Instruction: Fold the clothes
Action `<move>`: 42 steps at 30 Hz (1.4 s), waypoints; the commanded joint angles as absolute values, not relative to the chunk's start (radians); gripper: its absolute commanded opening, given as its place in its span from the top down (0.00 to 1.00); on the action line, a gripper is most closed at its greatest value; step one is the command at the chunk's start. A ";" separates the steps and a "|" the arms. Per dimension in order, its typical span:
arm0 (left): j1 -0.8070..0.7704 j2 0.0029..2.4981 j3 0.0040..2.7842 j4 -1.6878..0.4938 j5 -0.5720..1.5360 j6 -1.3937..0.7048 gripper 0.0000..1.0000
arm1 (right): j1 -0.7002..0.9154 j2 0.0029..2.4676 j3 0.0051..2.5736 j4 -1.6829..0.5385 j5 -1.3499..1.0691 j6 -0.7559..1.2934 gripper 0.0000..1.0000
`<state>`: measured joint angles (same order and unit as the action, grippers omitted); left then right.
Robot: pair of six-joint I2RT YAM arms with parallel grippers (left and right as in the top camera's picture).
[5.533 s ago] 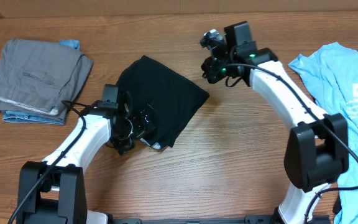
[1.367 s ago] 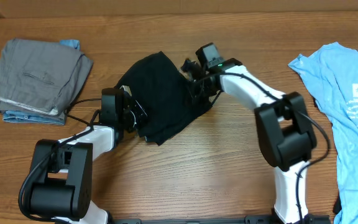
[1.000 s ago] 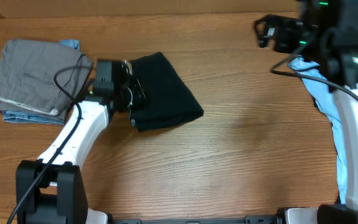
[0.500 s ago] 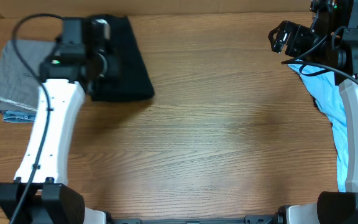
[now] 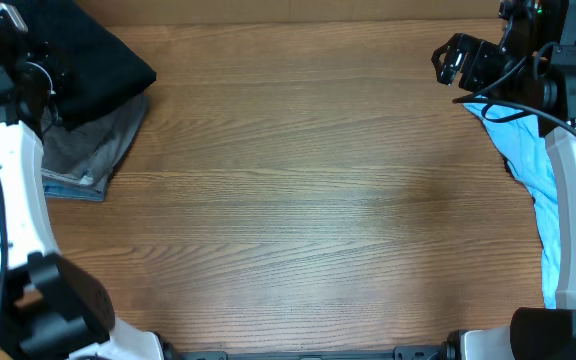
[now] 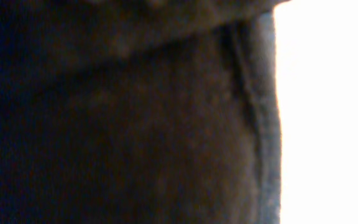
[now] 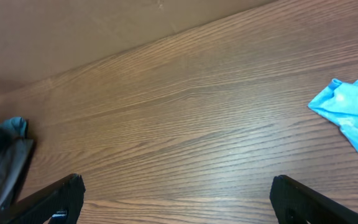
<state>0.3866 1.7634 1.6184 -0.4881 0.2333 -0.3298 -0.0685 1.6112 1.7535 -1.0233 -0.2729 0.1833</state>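
Overhead, the folded black shirt (image 5: pixel 98 62) had left the middle of the desk (image 5: pixel 298 220), where it lay a second ago, and now sat in the far left corner, lying partly over the grey folded garment (image 5: pixel 93 150). My left arm (image 5: pixel 8 170) had swung out that way with it. I took this to mean the shirt's folding was done and it was being stacked, leaving only the light blue T-shirt (image 5: pixel 530 150), which lay unfolded along the right edge. My left jaws were almost together, and I judged them pinched on the shirt's edge, since dark cloth with a seam filled the left wrist view, too blurred for more. My right jaws had pulled back to the far right, above the T-shirt's collar end. They stood wide apart with bare desk between them, holding and touching nothing.
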 commanded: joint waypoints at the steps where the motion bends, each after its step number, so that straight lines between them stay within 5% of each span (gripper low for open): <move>1: 0.441 1.845 1.652 -0.428 0.269 -0.609 0.96 | -0.068 1.596 1.754 -1.020 -0.269 0.186 0.00; 9: 0.565 1.992 1.651 -0.376 0.439 -0.789 0.96 | -0.068 1.596 1.754 -1.021 -0.269 0.186 0.00; 18: 0.593 1.993 1.651 -0.577 0.357 -0.665 0.96 | -0.068 1.596 1.754 -1.021 -0.269 0.186 0.00; 36: 0.707 1.988 1.651 -0.783 0.255 -0.763 0.96 | -0.068 1.596 1.754 -1.021 -0.269 0.186 0.00; 40: 0.709 1.987 1.652 -0.800 0.270 -0.686 0.74 | -0.068 1.596 1.754 -1.021 -0.269 0.186 0.00; 42: 0.715 1.983 1.652 -0.823 0.274 -0.657 0.48 | -0.068 1.596 1.754 -1.021 -0.269 0.186 0.00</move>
